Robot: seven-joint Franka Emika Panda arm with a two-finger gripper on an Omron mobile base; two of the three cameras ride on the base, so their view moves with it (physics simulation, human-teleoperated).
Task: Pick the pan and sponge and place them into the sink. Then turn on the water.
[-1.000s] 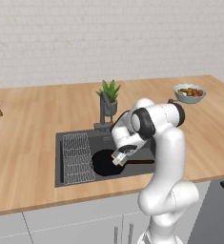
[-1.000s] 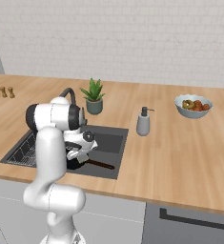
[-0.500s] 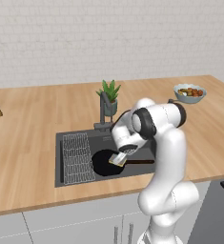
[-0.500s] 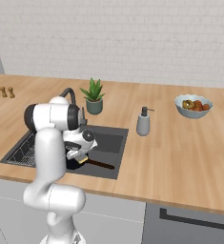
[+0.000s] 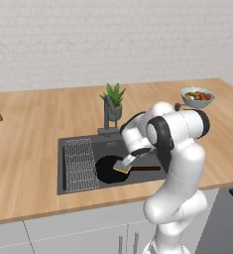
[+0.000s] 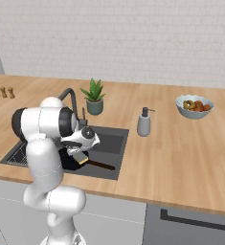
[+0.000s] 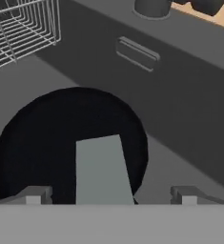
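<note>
White arm, dark joints.
Glossy rounded white arm segments, black rings at joints; white hand with two small grey finger tips.

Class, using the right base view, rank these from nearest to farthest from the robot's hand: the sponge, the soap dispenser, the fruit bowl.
1. Flat grey-topped yellow sponge: just under the hand, in the sink.
2. Grey soap dispenser bottle: on the counter, right of the basin.
3. Grey fruit bowl: far right, near the wall.
</note>
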